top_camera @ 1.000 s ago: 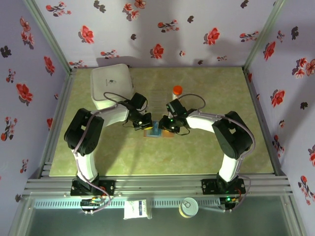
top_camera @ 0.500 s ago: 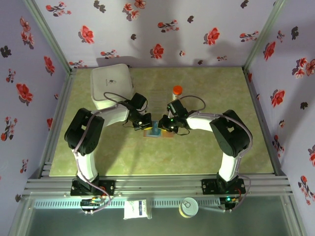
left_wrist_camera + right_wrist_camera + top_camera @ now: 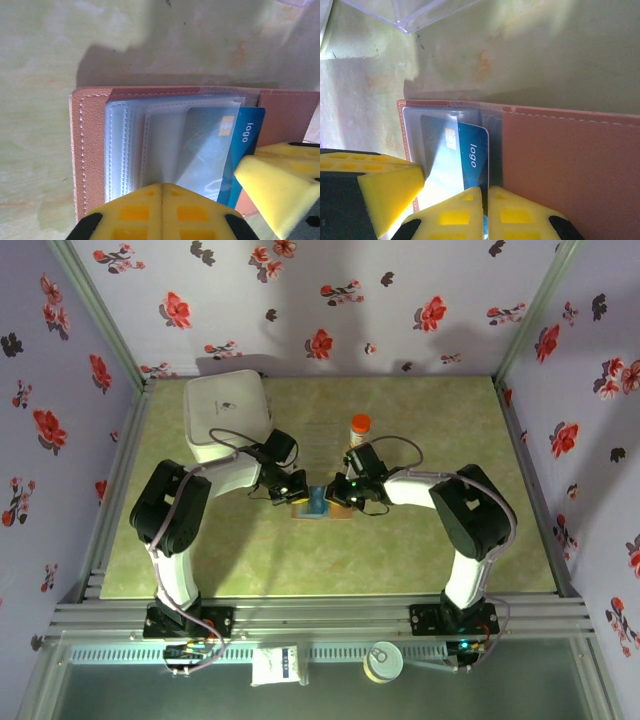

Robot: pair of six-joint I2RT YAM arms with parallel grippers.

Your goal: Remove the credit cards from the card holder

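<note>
The card holder (image 3: 318, 507) lies open mid-table, brown outside (image 3: 87, 150) with clear sleeves inside. A teal-blue credit card (image 3: 248, 132) marked "logo" sticks partway out of a sleeve toward the holder's middle. My left gripper (image 3: 161, 186) is shut, pinching a clear sleeve of the card holder. My right gripper (image 3: 485, 191) is shut on the near edge of that credit card (image 3: 470, 150), beside the holder's brown flap (image 3: 570, 165). In the top view the two grippers, left (image 3: 298, 490) and right (image 3: 337, 495), meet over the holder.
A large white square container (image 3: 228, 415) stands at the back left. An orange-capped bottle (image 3: 359, 425) stands just behind the right gripper. A clear plastic box (image 3: 420, 12) lies close behind the holder. Flowered walls close in the table.
My right gripper has closed its jaws onto the blue card's edge and shifted slightly to the right. The left gripper has stayed shut on the sleeve.
</note>
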